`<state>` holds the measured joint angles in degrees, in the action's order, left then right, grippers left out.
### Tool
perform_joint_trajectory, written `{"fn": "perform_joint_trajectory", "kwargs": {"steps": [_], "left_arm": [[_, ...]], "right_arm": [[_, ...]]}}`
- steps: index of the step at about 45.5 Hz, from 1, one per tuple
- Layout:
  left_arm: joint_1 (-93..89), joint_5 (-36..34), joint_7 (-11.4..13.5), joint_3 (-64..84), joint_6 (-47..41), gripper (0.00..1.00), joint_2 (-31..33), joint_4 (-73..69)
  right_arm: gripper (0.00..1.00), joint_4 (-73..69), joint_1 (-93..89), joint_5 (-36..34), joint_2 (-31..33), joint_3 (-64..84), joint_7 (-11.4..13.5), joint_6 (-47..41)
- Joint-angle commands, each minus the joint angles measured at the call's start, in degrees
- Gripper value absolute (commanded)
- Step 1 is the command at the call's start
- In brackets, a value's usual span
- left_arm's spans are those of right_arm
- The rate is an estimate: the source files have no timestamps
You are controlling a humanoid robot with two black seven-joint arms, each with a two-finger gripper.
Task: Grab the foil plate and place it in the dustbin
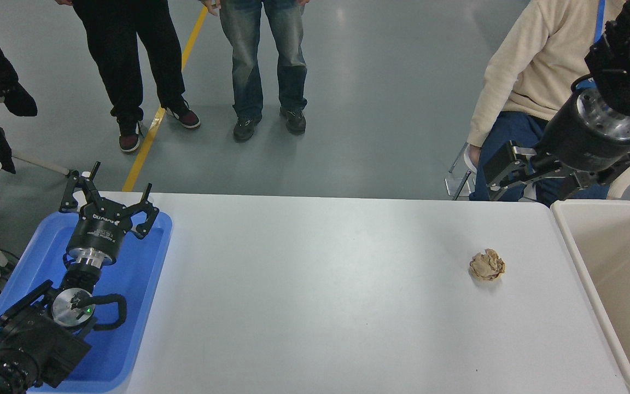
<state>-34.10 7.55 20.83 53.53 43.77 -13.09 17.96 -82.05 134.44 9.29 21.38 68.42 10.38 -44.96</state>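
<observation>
- My right gripper (534,178) hangs raised just beyond the far-left corner of the dustbin (566,219), in front of the seated person (528,71) in the cream sweater. Its fingers look spread apart and they hold nothing.
- My left gripper (108,203) sits parked at the far end of the blue tray (140,328), well apart from the dustbin, fingers splayed and empty.
- I see no foil plate anywhere: not on the white table (320,284), not in the tray, not in either gripper. The part of the dustbin's inside that shows is plain beige with nothing silver in it; much of the bin runs off the right edge, so I cannot tell whether the plate lies there.
- The only loose thing on the table is a small crumpled brown paper ball (487,265), near the dustbin's left wall and apart from it. That is not my target.
- My judgement: with an empty gripper lifted clear beside the bin and no plate left on the table, the placing step seems done and the task looks finished, or nearly so.
- The next move, as I judge it, calls only for carrying the right arm clear of the seated person and the dustbin rim without brushing either, and leaving the paper ball alone.
</observation>
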Motion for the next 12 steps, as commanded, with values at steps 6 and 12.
{"fn": "perform_joint_trajectory", "kwargs": {"steps": [6, 12], "left_arm": [[0.0, 0.0, 0.0, 0.0, 0.0, 1.0, 0.0, 0.0], [0.0, 0.0, 0.0, 0.0, 0.0, 1.0, 0.0, 0.0]], "right_arm": [[1.0, -0.4, 3.5, 0.0, -2.4, 4.4, 0.0, 0.0], [1.0, -0.4, 3.7, 0.1, -2.4, 4.6, 0.0, 0.0]]}}
